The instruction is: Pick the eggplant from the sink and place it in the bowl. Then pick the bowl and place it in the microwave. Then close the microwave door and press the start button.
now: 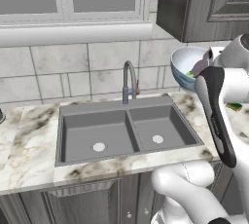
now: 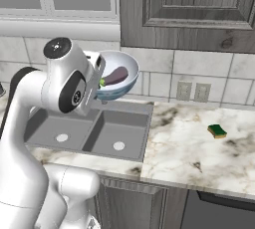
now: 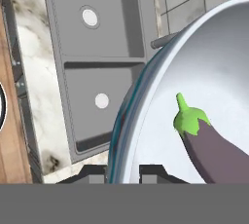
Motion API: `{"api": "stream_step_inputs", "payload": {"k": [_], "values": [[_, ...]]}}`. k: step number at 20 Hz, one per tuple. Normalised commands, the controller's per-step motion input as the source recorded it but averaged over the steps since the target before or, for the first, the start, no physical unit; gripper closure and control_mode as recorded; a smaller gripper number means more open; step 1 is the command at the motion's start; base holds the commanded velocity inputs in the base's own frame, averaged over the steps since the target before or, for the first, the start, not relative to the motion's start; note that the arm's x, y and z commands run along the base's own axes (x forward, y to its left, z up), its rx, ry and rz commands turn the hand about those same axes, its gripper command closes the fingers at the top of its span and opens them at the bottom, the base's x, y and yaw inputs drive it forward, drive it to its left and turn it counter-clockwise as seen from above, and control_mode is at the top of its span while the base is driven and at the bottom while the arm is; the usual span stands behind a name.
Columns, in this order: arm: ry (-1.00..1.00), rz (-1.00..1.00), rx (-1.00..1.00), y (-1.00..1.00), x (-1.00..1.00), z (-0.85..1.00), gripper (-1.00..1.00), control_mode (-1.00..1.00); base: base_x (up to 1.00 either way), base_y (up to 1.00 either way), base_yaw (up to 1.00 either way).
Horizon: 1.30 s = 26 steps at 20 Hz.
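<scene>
A glossy white robot arm point(image 2: 30, 138) built from smooth rounded segments, with black bands and panels at its joints. One joint ends in a round black cap ringed in grey (a small pale dot at its centre). Two small dark finger tips point(image 3: 97, 173) are squared.

Field notes, clearance. I have the bowl point(image 2: 118, 79) up in the air over the right end of the sink point(image 1: 127, 133), eggplant point(image 2: 116, 75) lying inside, the gripper point(image 3: 122, 172) pinched on its rim. The upper cabinet point(image 2: 187, 11) hangs just above and to the right of the bowl, and the tiled wall point(image 2: 164, 81) stands close behind. The faucet point(image 1: 128, 82) rises at the back of the sink. Rightward I see open marble counter point(image 2: 184, 148), with one green sponge point(image 2: 217, 131) lying well apart from the bowl.
</scene>
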Motion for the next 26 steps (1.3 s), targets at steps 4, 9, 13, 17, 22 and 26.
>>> {"api": "stream_step_inputs", "payload": {"k": [4, 9, 13, 17, 22, 26], "values": [[0.0, 0.0, 0.0, 0.0, 0.0, 0.0, 1.0, -1.0, 0.0, 0.0, 0.0], [0.0, 0.0, 0.0, 0.0, 0.0, 0.0, 1.0, -1.0, 0.0, 0.0, 0.0], [0.0, 0.0, 0.0, 0.0, -0.11, 0.0, 1.0, 1.0, -0.17, 0.0, 0.0], [0.0, 0.0, 0.0, 0.0, 0.0, 0.0, 1.0, 1.0, -1.0, -0.02, 0.0], [0.0, 0.0, 0.0, 0.0, 0.0, 0.0, 1.0, 1.0, -0.59, 0.0, 0.01], [0.0, 0.0, 0.0, 0.0, 0.0, 0.0, 1.0, 1.0, -0.12, 0.02, -0.4]]}}
